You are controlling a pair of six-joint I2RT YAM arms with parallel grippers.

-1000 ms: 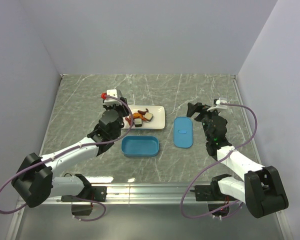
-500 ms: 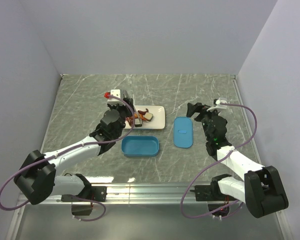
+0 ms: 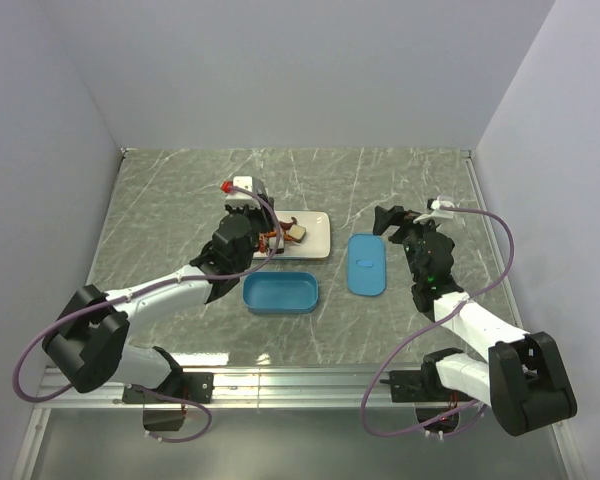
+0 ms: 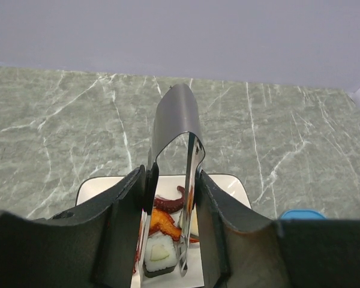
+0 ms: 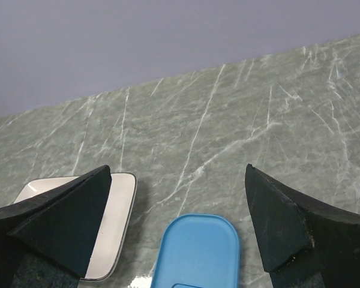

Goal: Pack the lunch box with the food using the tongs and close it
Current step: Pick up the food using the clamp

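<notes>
My left gripper (image 3: 256, 240) is shut on the grey metal tongs (image 4: 176, 114), whose bend stands up between my black fingers (image 4: 123, 204). The tong legs reach down onto the white plate (image 4: 228, 186) and straddle a whitish cube with a dark edge (image 4: 159, 255). Orange-red and dark red food pieces (image 4: 162, 219) lie just behind the cube. The open blue lunch box (image 3: 280, 293) sits in front of the plate (image 3: 318, 240), with nothing in it. Its flat lid (image 3: 366, 263) lies to the right. My right gripper (image 3: 385, 220) hovers wide open over the lid (image 5: 198, 252).
The plate's right end (image 5: 117, 228) shows in the right wrist view beside the lid. Grey walls close in the marble table on three sides. Both arm bases and their cables sit along the near edge.
My left gripper has carried the tongs rightward over the plate's food. The right arm has not moved.
</notes>
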